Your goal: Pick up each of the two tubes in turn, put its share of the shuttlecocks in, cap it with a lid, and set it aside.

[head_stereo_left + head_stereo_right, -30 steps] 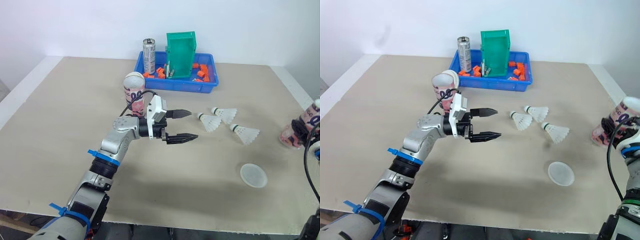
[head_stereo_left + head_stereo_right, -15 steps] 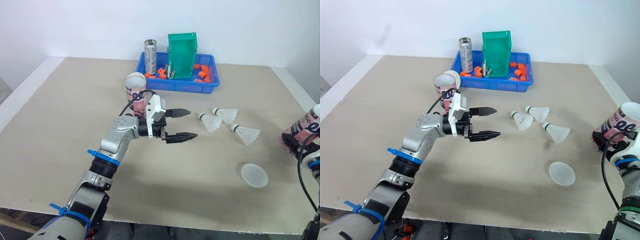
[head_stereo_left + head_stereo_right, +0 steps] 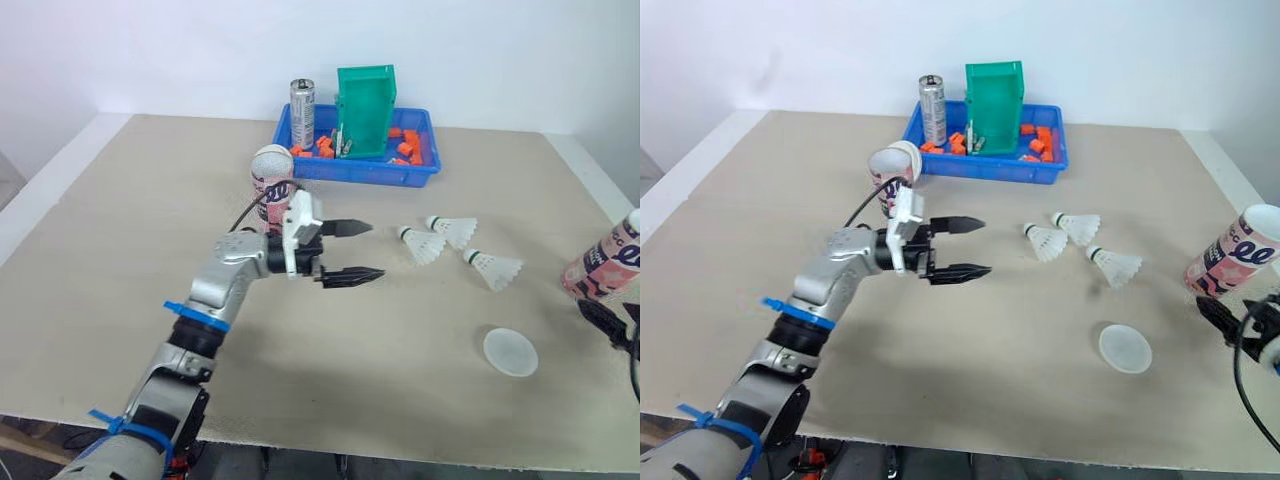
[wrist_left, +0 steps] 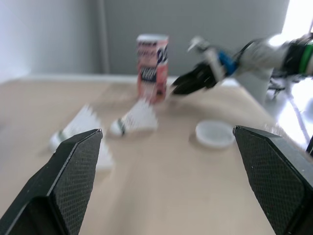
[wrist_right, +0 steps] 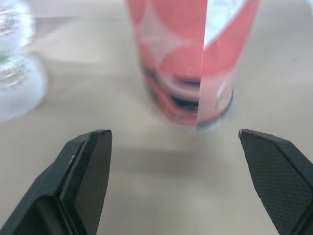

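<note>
The left claw hangs above the desk near the middle, its two black fingers spread apart with nothing between them, pointing toward the robot's right. Just behind its wrist a pink-and-white tube stands upright. Ahead of the fingertips, a short way off, three shuttlecocks lie on their sides in a loose cluster, and nearer the front edge a round translucent lid lies flat, apart from them.

The right claw sits low at the robot's far right, fingers parted and empty. The second tube stands upright on the desk just beyond it, not touched. The right wrist view brings that tube up close: it stands centred ahead of the two widely spread fingers, clear of both, with the white skirt of a shuttlecock off to one side. The left wrist view looks across the desk instead and catches what the head views show from above: the second tube side-on, the right claw beside it, the lid and the shuttlecocks in front, all somewhat blurred.

At the back of the desk a blue tray holds a green bin, a metal can and small orange pieces
</note>
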Robot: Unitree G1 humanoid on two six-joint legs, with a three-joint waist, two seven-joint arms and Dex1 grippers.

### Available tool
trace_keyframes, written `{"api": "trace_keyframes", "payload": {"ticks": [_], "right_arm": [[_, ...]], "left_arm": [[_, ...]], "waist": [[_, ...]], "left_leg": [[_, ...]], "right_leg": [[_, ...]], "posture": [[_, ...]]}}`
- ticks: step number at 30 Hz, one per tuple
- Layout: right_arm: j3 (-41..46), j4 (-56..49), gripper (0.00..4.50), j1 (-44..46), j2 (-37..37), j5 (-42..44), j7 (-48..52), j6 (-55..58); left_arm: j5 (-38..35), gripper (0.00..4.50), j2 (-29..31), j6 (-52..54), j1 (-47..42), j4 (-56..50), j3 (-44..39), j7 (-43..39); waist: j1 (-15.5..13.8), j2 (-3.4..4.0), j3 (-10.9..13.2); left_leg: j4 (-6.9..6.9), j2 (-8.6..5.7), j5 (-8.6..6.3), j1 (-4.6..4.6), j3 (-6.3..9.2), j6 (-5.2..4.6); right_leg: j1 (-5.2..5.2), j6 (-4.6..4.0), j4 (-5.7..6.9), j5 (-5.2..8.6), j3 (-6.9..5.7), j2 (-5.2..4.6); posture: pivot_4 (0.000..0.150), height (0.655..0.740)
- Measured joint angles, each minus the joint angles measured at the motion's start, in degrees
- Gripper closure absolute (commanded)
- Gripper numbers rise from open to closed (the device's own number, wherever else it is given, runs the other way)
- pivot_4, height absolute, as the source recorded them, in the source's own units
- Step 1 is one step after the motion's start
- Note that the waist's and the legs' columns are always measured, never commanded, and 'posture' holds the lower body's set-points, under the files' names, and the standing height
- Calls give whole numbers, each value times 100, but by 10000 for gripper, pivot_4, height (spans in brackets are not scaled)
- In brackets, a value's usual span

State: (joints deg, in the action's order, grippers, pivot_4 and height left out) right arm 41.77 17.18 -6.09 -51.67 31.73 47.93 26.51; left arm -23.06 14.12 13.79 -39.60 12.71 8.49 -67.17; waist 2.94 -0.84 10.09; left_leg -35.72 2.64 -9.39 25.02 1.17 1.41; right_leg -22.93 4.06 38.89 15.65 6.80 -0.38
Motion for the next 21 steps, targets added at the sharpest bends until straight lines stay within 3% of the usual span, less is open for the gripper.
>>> {"api": "trace_keyframes", "payload": {"ticks": [3, 7, 13, 21], "right_arm": [[208, -1756, 636, -602, 187, 616, 308, 412], [32, -3597, 636, -601, 382, 1328, 241, 759], [-942, -4377, 636, 1, 618, 1510, -188, 922], [-2295, -4580, 636, 701, 1294, 1133, -720, 679]], "left_arm": [[-210, 0, 324, 450, 482, -582, -200, 196], [-583, 0, 778, 1273, 1108, -1447, -644, 726], [-908, 0, 1107, 1937, 1533, -2252, -1165, 1535], [-250, 0, 862, 1225, 1645, -1499, -1515, 2813]], "waist": [[77, 7, -5], [120, -5, 2], [96, -30, 11], [-12, -41, 9]], "left_leg": [[0, 9, 0, -6, 3, 0], [-3, 9, 16, -11, 15, 7], [-11, 1, 35, 0, 8, -1], [6, 1, 35, 8, 10, -1]], "right_leg": [[1, -1, 6, -1, -1, 8], [8, -19, 10, -5, -12, 7], [9, -29, 4, -10, -7, -6], [-1, -21, 3, -9, -8, -1]], "posture": [[1500, 7362], [1500, 7362], [1500, 7362], [1500, 7362]]}}
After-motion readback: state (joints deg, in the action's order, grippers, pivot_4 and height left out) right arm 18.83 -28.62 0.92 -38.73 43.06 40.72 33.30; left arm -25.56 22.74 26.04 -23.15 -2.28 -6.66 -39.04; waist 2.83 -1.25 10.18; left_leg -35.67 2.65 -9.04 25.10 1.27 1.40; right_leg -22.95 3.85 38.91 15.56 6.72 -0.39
